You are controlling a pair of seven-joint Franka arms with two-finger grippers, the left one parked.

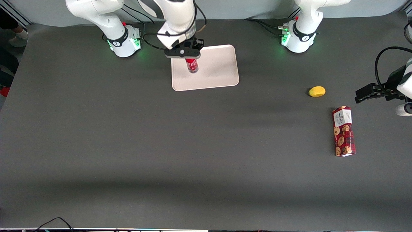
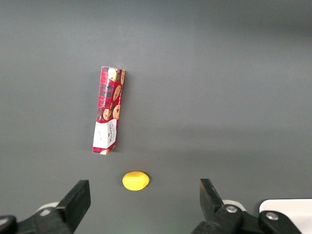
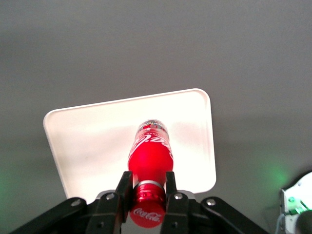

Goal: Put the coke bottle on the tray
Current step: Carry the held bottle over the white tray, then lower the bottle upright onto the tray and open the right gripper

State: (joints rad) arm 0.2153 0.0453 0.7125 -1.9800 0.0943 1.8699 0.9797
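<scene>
The pincer [image 3: 146, 195] grasps the bottle [image 3: 150, 157] at its neck, upright over the tray [image 1: 222, 69]; whether its base touches is unclear.

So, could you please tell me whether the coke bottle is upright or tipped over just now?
Upright. The coke bottle hangs cap-up over the tray, its neck clamped in the gripper; whether its base touches the tray, I cannot tell.
</scene>
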